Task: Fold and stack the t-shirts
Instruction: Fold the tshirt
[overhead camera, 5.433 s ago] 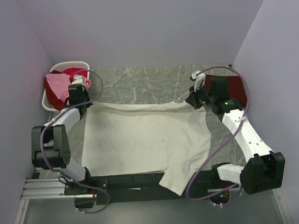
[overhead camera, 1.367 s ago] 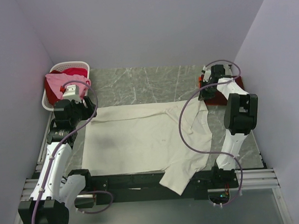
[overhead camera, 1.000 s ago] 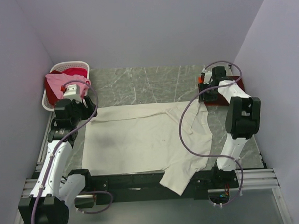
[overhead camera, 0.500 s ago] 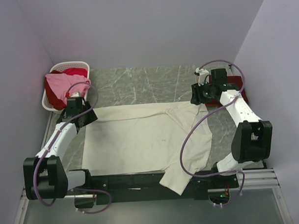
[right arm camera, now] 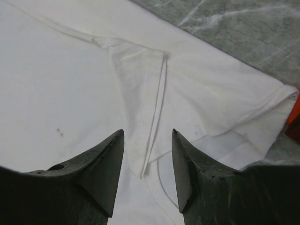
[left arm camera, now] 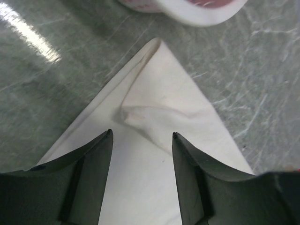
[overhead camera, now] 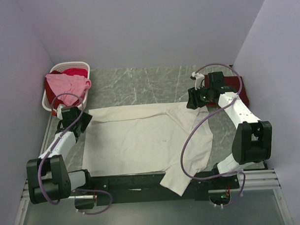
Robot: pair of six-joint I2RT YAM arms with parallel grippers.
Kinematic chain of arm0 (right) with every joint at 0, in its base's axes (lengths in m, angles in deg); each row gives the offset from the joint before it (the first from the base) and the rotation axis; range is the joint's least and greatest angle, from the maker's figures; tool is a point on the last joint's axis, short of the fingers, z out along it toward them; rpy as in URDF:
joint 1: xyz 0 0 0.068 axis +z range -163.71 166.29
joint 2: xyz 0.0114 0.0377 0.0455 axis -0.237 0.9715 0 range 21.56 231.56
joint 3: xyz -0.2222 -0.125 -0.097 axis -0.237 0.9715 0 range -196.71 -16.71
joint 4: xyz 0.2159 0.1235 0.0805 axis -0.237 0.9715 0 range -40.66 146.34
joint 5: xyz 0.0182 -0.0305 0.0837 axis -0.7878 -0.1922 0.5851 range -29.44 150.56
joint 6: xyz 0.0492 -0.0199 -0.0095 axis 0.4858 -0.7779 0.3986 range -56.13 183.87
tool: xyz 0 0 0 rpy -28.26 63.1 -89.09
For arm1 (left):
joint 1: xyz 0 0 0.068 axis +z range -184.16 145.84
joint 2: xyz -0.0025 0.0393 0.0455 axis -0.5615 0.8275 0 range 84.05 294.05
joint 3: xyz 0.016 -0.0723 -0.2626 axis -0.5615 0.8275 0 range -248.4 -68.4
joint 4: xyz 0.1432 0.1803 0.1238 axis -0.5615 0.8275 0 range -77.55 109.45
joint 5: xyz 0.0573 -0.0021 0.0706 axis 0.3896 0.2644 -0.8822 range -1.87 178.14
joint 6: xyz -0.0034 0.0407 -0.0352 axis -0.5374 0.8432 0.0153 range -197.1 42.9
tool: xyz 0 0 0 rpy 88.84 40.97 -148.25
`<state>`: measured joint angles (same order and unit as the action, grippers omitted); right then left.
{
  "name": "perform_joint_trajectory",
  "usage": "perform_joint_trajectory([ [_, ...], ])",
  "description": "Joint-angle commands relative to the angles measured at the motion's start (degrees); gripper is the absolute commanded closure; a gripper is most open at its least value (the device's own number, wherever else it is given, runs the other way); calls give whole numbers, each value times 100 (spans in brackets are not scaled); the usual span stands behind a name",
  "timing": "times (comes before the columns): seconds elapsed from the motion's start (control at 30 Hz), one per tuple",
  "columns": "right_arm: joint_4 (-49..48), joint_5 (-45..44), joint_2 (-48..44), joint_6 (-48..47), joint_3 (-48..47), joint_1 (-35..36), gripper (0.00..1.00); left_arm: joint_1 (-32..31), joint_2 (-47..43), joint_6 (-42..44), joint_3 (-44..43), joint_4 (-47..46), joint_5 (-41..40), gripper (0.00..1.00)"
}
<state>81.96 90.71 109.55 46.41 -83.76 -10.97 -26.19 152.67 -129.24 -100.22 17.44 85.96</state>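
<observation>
**Both end effectors hang open over the far corners of the cream-white t-shirt**

The overhead view alone shows the whole layout. The cream-white t-shirt lies spread across the marbled tabletop, and its near right part drapes over the tabletop's near edge. Beyond the shirt's far left corner stands a white slatted basket that holds a pink t-shirt on top of a red t-shirt. Beyond its far right corner lies a dark red t-shirt. From overhead, the left end effector sits at the shirt's far left corner and the right end effector at its far right shoulder, but how far either one is open cannot be read there.

The wrist views settle that. In the left wrist view the left end effector has its jaws apart with nothing gripped. The shirt's pointed corner lies flat beyond the fingertips, with a small raised wrinkle between them and the basket's rim just past the tip. In the right wrist view the right end effector is likewise parted and holds nothing. A sleeve folded back over the shirt's body lies directly below and ahead of the gap, its hem seam running toward the fingertips. Neither set of fingertips touches the cloth.
</observation>
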Motion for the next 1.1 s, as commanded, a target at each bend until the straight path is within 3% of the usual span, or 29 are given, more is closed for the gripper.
perform_joint_trajectory([
  [0.0, -81, 210, -317, -74, 7, -11, 48, 108, 125, -385, 0, -1034, 174, 41],
  [0.83, -89, 158, -247, -13, -19, -11, 47, 363, 1347, -868, 193, -1580, 815, 44],
  [1.07, -89, 149, -229, -21, -19, -19, 47, 363, 1514, -929, 123, -1730, 842, 51],
])
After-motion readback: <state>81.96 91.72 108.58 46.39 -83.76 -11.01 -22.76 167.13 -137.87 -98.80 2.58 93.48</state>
